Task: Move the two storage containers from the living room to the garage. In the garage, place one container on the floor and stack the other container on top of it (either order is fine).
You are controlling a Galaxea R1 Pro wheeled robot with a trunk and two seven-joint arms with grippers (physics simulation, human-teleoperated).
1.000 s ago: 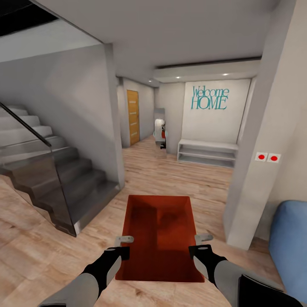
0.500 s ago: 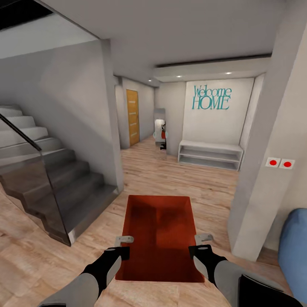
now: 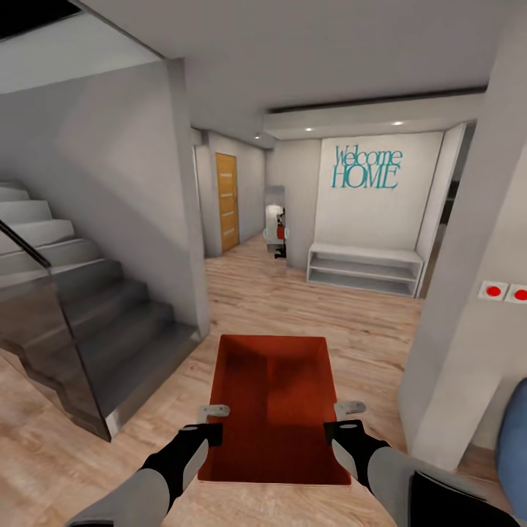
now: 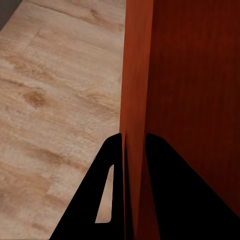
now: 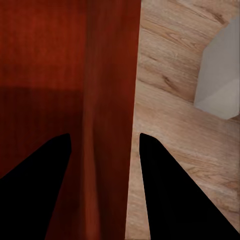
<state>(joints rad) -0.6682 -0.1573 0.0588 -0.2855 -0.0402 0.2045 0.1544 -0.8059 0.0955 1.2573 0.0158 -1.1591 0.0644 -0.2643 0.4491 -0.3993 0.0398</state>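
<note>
Orange-red plastic up front: one storage container (image 3: 274,406) rides between both arms, carried above the light wood plank floor (image 3: 307,300). Left gripper (image 4: 131,150) is clamped on the container's left wall, one finger either side of it. Right gripper (image 5: 102,150) straddles the right wall with its fingers (image 5: 175,195) spread wider than the wall, so whether it is truly pinching I cannot tell. Grey stairs (image 3: 80,307) with a glass panel stand off to the left, a white shelf (image 3: 364,268) sits under teal "Welcome HOME" lettering (image 3: 366,167) ahead, and a wooden door (image 3: 228,200) shows down the hall.
</note>
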